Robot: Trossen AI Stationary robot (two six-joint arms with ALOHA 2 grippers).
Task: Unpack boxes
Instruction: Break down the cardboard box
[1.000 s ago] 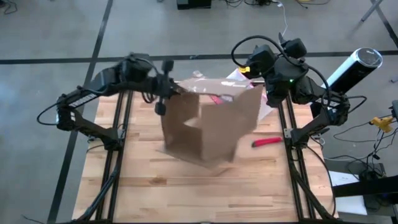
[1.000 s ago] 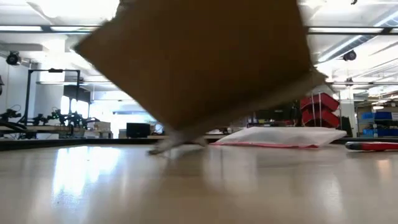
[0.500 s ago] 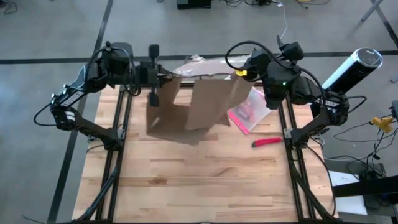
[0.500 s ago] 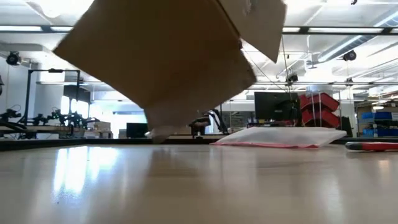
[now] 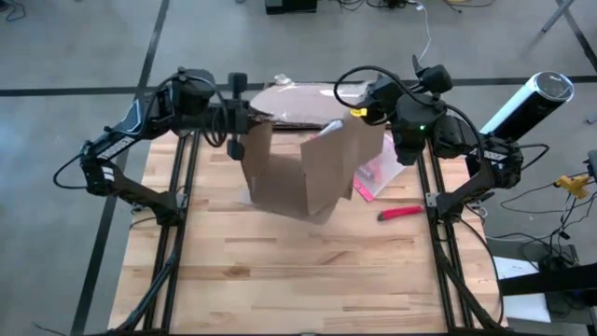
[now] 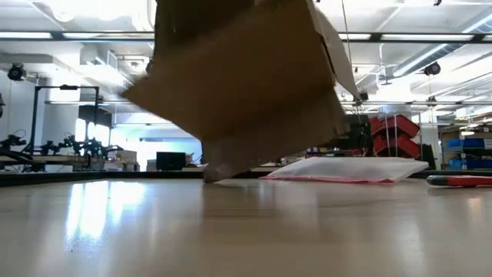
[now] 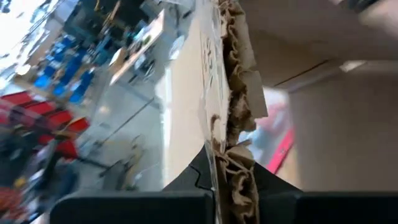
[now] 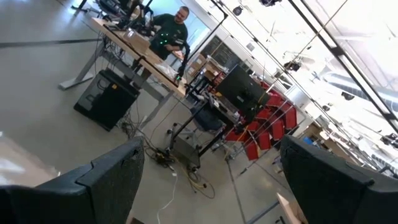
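Item: cardboard box (image 5: 303, 173), brown corrugated, flaps hanging open. It is being held tilted at the far middle of the table (image 5: 308, 280), with one lower corner resting on or just above the wood in the low view; true contact cannot be told.

Left gripper (image 5: 244, 123): sitting at the box's far-left upper edge. In the left wrist view its fingers are pinching a torn corrugated wall edge (image 7: 233, 124) between them, so it is clamped on the box.

Right gripper (image 5: 373, 105): hanging at the far-right of the box, just beside its raised flap. In the right wrist view its fingers (image 8: 112, 174) are standing wide apart with nothing between them, so it is holding nothing.

Handling, judged: light and probably empty or nearly so, since one pinch is carrying it tilted. Walls are moderately stiff but creasing and tearing at the edges; flaps are floppy. The best hold is a wall edge near a corner, deep over the fluting, not a loose flap.

Also present: pink-edged pouch (image 5: 373, 173) lying beside the box toward the right edge; red tool (image 5: 401, 214) near the right edge.
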